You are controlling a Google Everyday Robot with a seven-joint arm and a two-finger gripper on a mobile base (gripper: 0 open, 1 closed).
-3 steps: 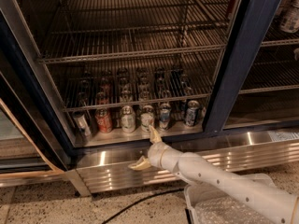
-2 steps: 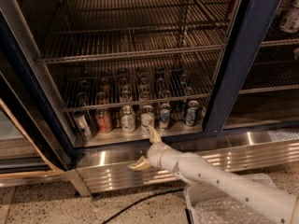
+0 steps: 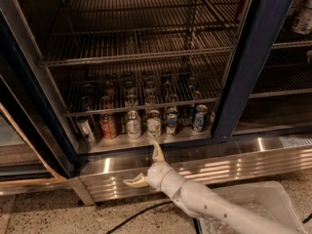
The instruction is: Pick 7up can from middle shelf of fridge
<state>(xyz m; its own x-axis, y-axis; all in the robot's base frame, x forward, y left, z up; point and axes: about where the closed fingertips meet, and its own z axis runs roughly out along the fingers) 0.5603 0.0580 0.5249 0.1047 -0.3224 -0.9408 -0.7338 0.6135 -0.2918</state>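
The fridge (image 3: 253,57) stands open, with dark wire racks above. A row of cans stands on the flat pale metal bottom shelf (image 3: 112,144). The 7up can (image 3: 154,124), pale with green print, is upright near the row's middle, next to a similar pale can (image 3: 133,125). A red can (image 3: 108,126) is to their left and blue-and-white cans (image 3: 171,121) to their right. My gripper (image 3: 144,166) is open, in front of the ribbed steel base panel, just below the shelf's front edge. Its upper fingertip (image 3: 157,151) points up toward the 7up can without touching it.
A tilted silver can (image 3: 87,129) leans at the row's left end. More cans stand in the dark behind the front row. The navy door post (image 3: 243,91) borders the shelf on the right. A pale plastic bin (image 3: 253,208) and a black cable (image 3: 131,217) lie on the floor.
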